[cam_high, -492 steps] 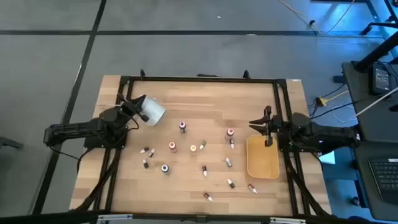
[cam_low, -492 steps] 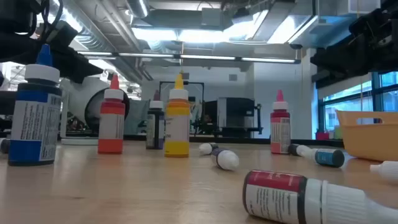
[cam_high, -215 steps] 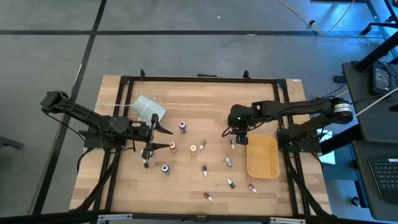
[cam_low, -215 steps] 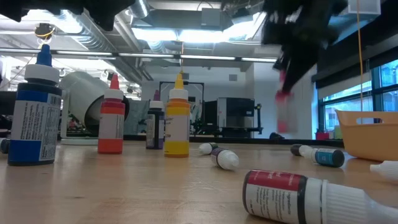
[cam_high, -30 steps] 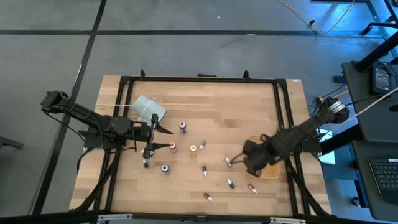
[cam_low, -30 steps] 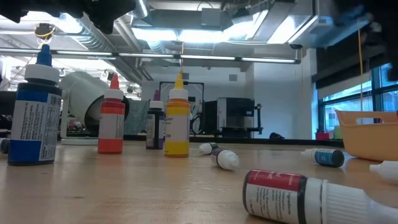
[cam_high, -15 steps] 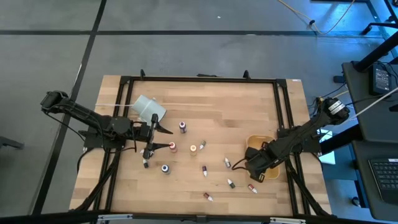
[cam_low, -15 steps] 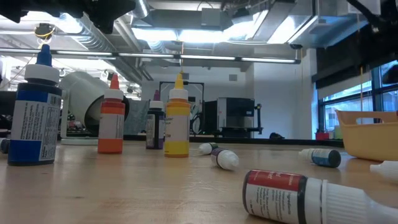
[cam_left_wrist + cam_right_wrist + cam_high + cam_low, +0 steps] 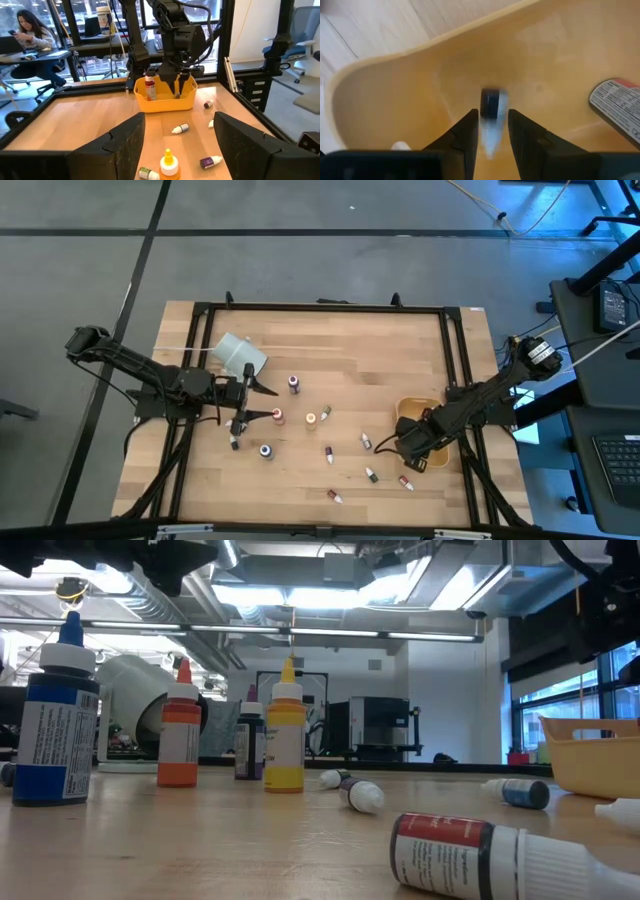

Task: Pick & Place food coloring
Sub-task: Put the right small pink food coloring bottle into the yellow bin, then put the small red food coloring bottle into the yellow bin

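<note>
Bottles of food coloring lay scattered over the wooden table [image 9: 330, 360], some upright and some on their sides. From the low camera, a blue bottle [image 9: 55, 720], a red-orange bottle [image 9: 180, 730] and a yellow bottle [image 9: 285, 730] stood upright, while a red-labelled bottle [image 9: 480, 855] lay on its side nearest the lens.

The right gripper [image 9: 489, 127] hung over the near end of the tan tray [image 9: 440, 412], its tips inside the tray walls. Between its 2 fingers [image 9: 467, 132] sat a small dark bottle with a pale tip [image 9: 491, 117], blurred in the wrist camera. The fingers stood just slightly parted on either side of it; whether they were pinching it or had let it go could not be told. A second bottle with a red band and printed label [image 9: 615, 107] lay in the tray beside it. From the left wrist camera, a red bottle [image 9: 149, 86] showed standing in the tray, with the right arm reaching down next to it.

The left gripper [image 9: 248, 392] waited at the left side of the table, fingers spread wide and holding nothing, just beside a red bottle [image 9: 277, 416]. The white cup [image 9: 240, 355] lay tipped over behind it.

A person [image 9: 32, 35] sat at a desk in the room beyond.
</note>
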You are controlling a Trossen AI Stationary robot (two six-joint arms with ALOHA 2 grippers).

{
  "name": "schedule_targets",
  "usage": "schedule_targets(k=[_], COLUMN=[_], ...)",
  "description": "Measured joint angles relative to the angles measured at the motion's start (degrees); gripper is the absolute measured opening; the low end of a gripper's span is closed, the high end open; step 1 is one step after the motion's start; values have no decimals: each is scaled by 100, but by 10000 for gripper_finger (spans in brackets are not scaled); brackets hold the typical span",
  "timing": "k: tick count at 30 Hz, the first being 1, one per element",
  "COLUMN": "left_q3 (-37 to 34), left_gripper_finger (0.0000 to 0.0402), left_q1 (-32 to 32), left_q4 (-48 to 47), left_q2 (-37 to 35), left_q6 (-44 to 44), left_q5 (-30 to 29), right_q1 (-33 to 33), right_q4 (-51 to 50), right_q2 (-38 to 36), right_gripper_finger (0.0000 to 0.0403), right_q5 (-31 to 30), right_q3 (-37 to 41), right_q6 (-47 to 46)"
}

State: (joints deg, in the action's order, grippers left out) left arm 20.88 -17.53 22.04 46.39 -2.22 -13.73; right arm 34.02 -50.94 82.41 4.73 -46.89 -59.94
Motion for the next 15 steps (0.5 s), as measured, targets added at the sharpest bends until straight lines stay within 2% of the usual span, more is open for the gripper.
schedule_targets(k=[15], left_q3=[0], left_gripper_finger=[230], left_q1=[1], left_q4=[0], left_q2=[0], left_q6=[-35], left_q5=[-14], right_q1=[-2], right_q4=[-7], right_q2=[0], right_gripper_finger=[110], right_q5=[-6], right_q3=[0], right_q6=[53])
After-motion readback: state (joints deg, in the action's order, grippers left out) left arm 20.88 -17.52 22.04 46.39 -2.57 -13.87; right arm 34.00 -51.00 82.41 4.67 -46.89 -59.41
